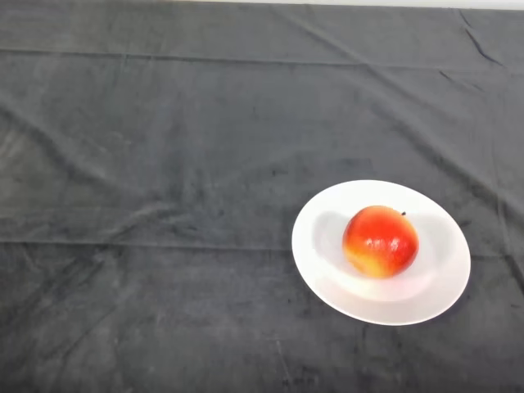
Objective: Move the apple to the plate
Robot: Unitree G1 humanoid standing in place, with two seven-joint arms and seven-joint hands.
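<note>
Apple [381, 241] resting on the white plate [327, 278], on a dark cloth-covered tabletop [164, 164].

The fingers cannot be told from this view, so their state goes unreported. The apple, red over most of its skin with a yellow-orange patch low on its near side, lies tipped to its side on the plate, just about at the plate's middle, with a small dark stem showing at its upper right. It touches the plate's shallow well and casts a soft shadow to the plate's left inner side. The plate is round and plain, with bare rim showing all the way round the apple. It lies flat on the cloth, and the wrinkled dark cloth spreads wide to the plate's left and beyond its far side, with a pale strip at the cloth's far edge.
</note>
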